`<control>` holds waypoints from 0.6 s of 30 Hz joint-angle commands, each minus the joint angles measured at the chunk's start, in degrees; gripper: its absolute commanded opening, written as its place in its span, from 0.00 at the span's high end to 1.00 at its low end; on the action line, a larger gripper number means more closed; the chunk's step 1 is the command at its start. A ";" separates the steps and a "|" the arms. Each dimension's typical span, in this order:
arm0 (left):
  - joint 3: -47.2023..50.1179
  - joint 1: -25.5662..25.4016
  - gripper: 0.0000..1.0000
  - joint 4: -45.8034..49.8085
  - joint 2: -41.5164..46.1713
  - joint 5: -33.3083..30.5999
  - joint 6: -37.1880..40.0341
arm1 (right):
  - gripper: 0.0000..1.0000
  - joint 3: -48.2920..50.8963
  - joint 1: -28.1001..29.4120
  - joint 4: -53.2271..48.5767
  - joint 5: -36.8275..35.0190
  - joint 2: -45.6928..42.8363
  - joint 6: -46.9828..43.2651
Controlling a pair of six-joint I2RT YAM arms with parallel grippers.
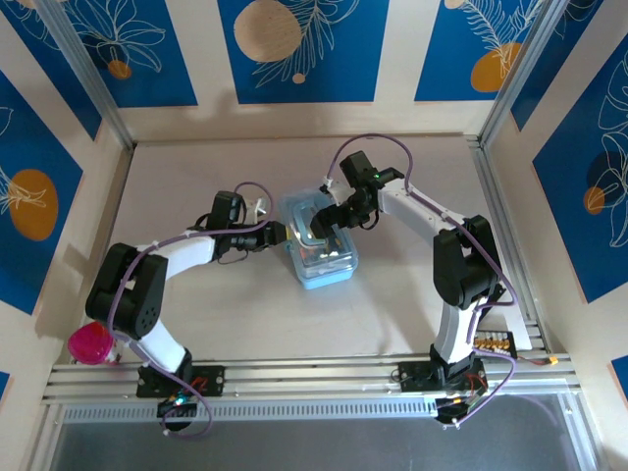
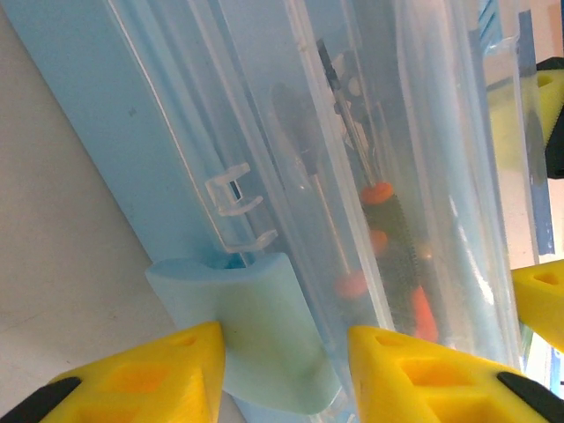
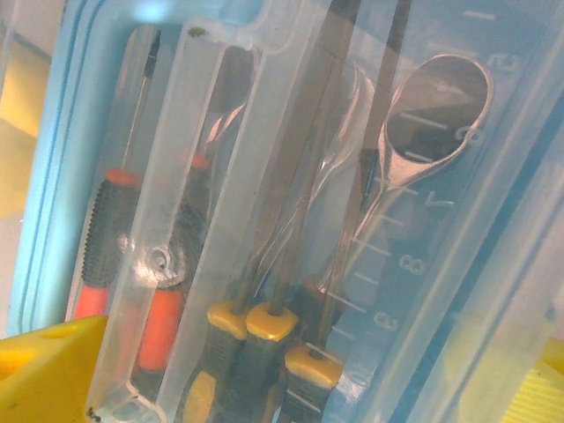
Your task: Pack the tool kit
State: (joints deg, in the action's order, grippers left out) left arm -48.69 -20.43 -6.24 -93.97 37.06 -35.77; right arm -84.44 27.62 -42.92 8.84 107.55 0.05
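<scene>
Tool kit: the translucent light-blue case lies on the table at mid-table, between the 2 arms, with its clear lid over the tools.
Left gripper: at the case's left side, jaws part-way closed and holding the pale-blue latch tab. 1 yellow finger touches the tab, the other lies against the lid's edge.
Right gripper: over the middle of the case, jaws spread wide. 1 yellow finger sits at the case's blue rim; whether it touches, nobody can tell.
Tools inside: 3 screwdrivers with yellow collars lie side by side. An orange-and-black screwdriver lies beside them near the rim. A spoon shows its oval bowl under the lid.
Pink cup: at the near left edge, beside the left arm, well apart from the case.
</scene>
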 commanded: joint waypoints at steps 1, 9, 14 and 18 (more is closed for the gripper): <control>-2.07 -1.62 0.58 -7.36 1.13 2.42 -2.17 | 0.06 5.28 3.29 -7.27 10.67 9.52 -1.81; -1.58 -1.99 0.58 -10.68 1.70 2.75 -4.87 | 0.06 5.27 3.24 -7.33 10.82 9.86 -1.90; -1.58 -1.99 0.58 -11.73 3.00 2.78 -6.08 | 0.07 5.10 3.24 -7.27 11.02 10.05 -1.90; -1.93 -2.00 0.58 -11.43 4.09 2.67 -6.24 | 0.07 4.94 3.32 -7.31 11.18 10.23 -1.92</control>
State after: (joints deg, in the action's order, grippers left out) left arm -48.49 -20.82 -7.68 -93.47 36.99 -40.69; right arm -84.82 27.24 -43.31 9.67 107.85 -0.12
